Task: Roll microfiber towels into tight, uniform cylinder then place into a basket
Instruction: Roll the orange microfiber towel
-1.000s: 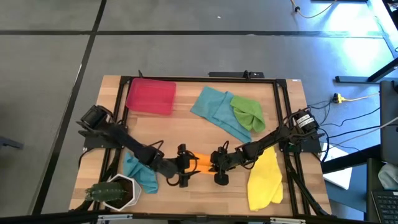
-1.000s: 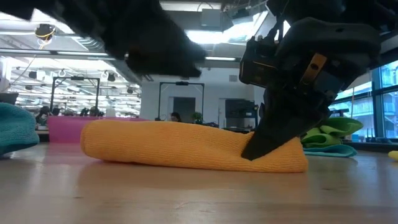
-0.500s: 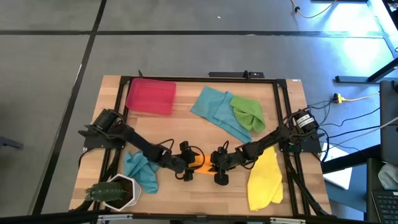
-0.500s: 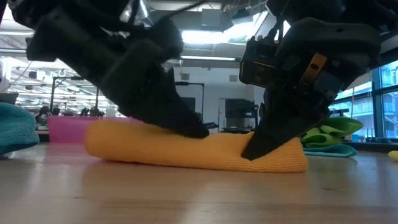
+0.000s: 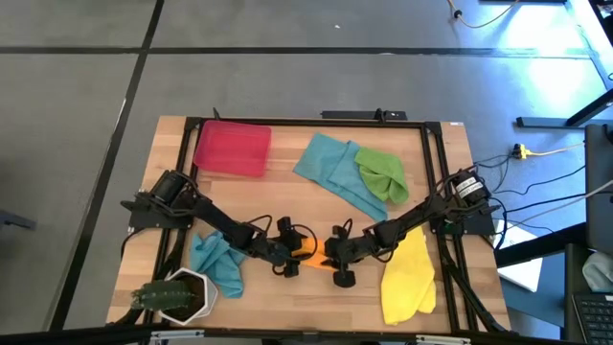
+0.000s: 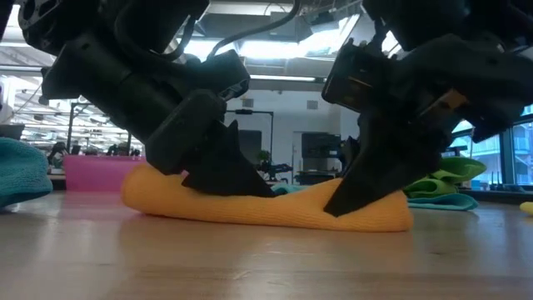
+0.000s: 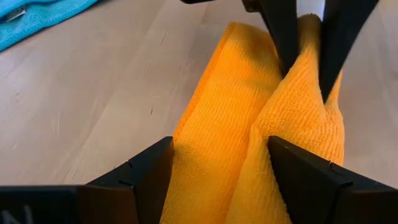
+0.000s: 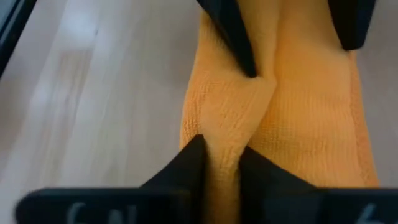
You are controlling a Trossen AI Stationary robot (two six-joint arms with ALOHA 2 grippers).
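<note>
The left gripper (image 5: 287, 257) is set wide apart astride one end of the rolled orange towel (image 5: 308, 253) near the table's front edge, while the right gripper (image 5: 337, 259) is pinched onto a fold at the other end. A teal towel (image 5: 218, 265) and white pot (image 5: 180, 295) are seen beside the left arm, a yellow towel (image 5: 408, 278) under the right arm, and the red basket (image 5: 232, 148) well apart at the far left. Most of the roll is hidden from above by both grippers.

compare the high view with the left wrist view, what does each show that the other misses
Only the high view shows the whole table: the red basket at the far left, the green towel, the yellow towel, the potted plant, and both arms reaching in toward the middle.

Only the left wrist view shows the close detail: the left gripper open astride the orange roll, and the right gripper pinching a raised fold at its far end.

Both show the orange towel on the wooden table, and a teal towel.
</note>
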